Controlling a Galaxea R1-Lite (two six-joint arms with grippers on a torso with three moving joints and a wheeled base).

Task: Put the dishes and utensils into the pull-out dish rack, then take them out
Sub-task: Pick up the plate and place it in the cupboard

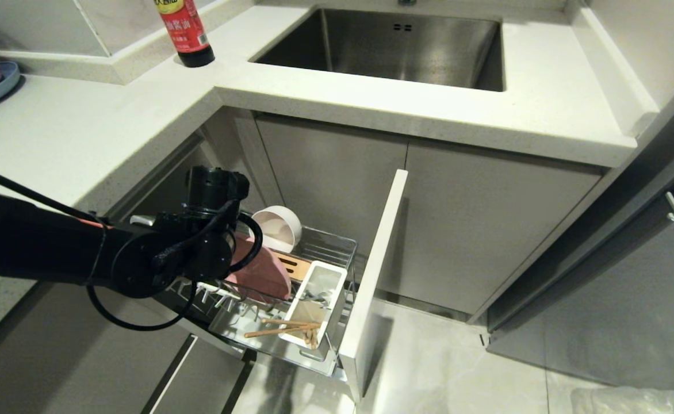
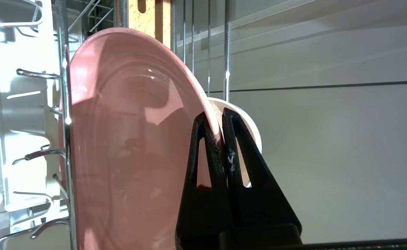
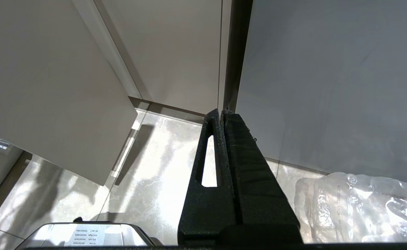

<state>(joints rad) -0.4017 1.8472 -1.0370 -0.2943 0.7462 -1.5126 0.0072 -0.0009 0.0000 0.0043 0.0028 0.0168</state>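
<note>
Left of centre in the head view, the left gripper [image 2: 220, 130] pinches the rim of the pink plate [image 1: 262, 273], jaws nearly closed, keeping it upright between the prongs of the dish rack [image 1: 320, 244]. The white bowl [image 1: 279, 227] stands just behind. The right gripper [image 3: 221, 119] hangs shut and empty over the floor.

L arm hides much of pink plate [image 1: 265, 276]; spoon unclear

Bright overhead light; glare on counter [image 1: 486, 109] and floor tiles [image 3: 144, 180], glossy reflections on pink plate [image 2: 130, 139], cabinet recess shadowed, sharp focus.
</note>
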